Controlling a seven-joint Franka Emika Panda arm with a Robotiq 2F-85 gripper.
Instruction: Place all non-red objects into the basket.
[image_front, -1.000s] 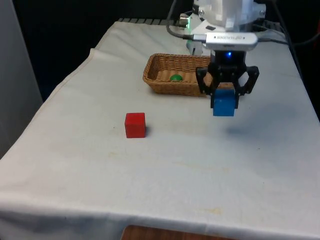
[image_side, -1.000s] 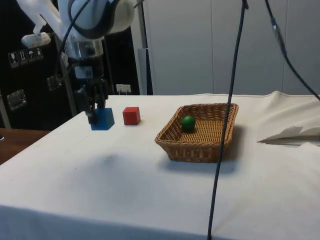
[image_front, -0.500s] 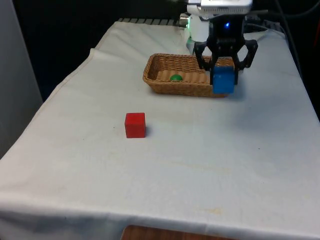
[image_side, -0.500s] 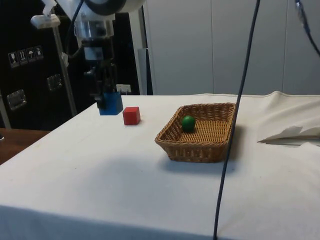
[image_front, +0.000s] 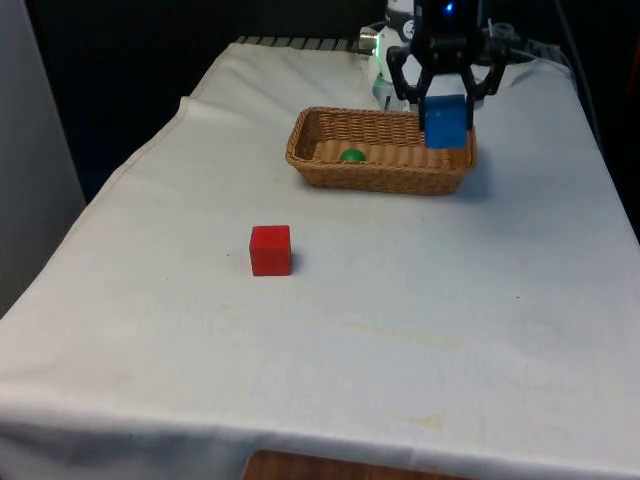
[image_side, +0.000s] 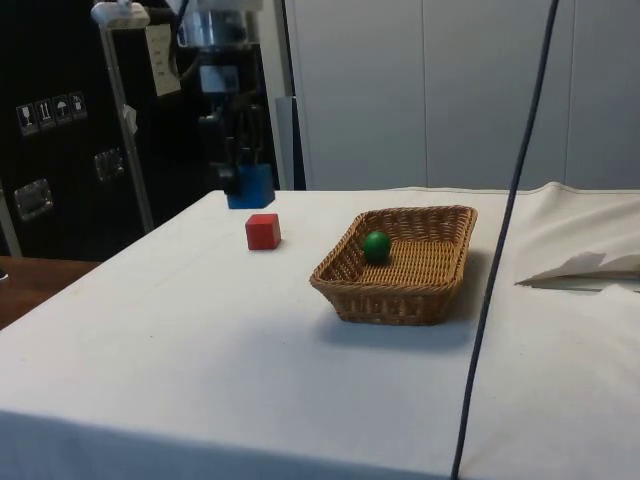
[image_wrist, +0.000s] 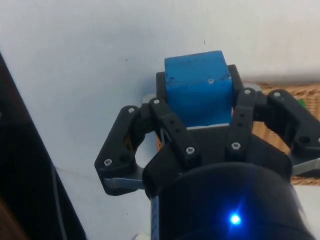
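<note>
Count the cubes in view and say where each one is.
2. The blue cube is held in the gripper above the table, near the basket. The red cube sits on the white cloth, apart from the basket.

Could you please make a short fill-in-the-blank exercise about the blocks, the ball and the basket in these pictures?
1. The gripper holds a cube whose colour is ____.
2. The green ball lies inside the ____.
3. The cube resting on the white cloth, outside the basket, is ____ in colour.
4. The held cube is ____ the cloth, not touching it.

Missing words: blue; basket; red; above
</note>
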